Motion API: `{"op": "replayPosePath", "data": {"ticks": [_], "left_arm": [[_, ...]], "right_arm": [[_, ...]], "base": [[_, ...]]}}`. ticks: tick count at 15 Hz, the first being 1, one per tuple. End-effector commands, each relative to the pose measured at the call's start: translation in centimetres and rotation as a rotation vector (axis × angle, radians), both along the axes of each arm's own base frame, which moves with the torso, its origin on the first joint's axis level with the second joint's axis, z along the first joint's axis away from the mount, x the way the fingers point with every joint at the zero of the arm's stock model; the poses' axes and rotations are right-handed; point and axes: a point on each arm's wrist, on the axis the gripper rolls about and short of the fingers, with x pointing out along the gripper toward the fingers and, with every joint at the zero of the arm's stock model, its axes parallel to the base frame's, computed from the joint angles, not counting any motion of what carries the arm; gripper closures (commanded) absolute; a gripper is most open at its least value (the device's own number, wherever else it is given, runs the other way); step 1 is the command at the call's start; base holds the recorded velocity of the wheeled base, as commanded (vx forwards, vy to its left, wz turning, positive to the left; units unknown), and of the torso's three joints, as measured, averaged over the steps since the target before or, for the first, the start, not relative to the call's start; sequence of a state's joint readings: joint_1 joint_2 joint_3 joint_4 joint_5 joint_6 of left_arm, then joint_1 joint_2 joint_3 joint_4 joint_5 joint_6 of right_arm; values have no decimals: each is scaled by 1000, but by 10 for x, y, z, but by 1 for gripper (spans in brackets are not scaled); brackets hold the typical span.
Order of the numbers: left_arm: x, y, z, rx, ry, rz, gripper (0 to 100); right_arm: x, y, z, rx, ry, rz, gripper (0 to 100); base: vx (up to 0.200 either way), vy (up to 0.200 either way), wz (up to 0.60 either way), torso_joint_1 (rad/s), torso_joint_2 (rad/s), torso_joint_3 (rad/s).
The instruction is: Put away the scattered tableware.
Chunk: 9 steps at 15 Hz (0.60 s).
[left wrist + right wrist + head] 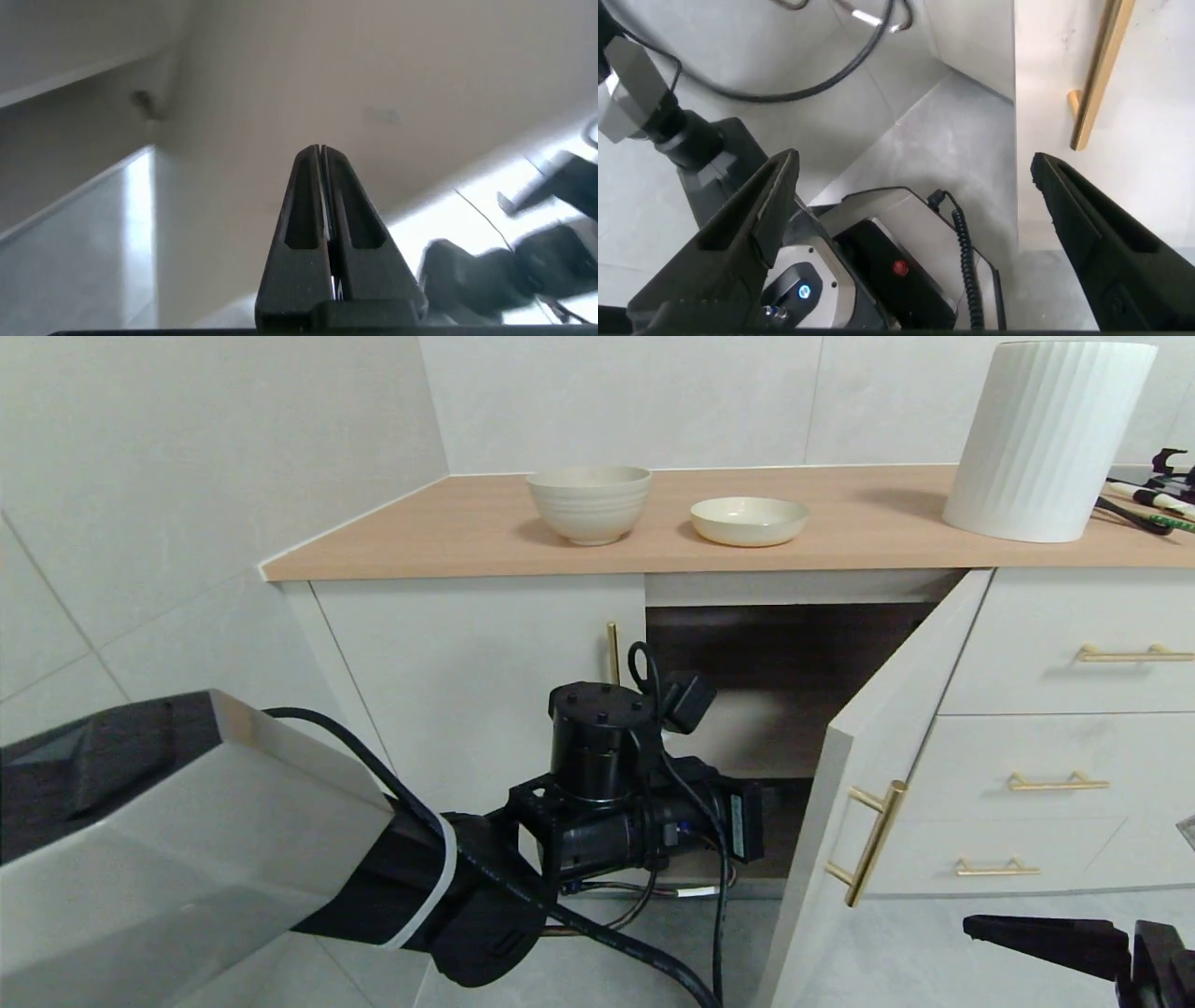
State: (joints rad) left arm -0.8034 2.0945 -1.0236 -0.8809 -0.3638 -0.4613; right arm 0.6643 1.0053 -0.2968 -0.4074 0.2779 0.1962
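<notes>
Reach up for the bowl (589,502) and small dish (749,520) on the counter (448,537), near each other. Open the left gripper (320,154) first — pressed tight now, low at the open cupboard (775,653). Keep the right gripper (912,163), spread wide, off the door (887,709).

The matt wood-look countertop (448,537) carries a ribbed cream ceramic bowl (589,502) with a dull glaze and, at its three o'clock, a smooth shallow cream dish (749,519); my left gripper (319,154) is matt black plastic, the slim bar handle (873,840) brushed golden metal.
</notes>
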Motion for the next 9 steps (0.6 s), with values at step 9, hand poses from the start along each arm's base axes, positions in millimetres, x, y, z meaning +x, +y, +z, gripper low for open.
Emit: {"op": "replayPosePath", "data": {"ticks": [9], "left_arm": [[-8,-31,-2,10,-4,-21,100]], "right_arm": [[-12,-3,10,49,-64,58,0]], "base": [[0,0,0,0,0,0]]}}
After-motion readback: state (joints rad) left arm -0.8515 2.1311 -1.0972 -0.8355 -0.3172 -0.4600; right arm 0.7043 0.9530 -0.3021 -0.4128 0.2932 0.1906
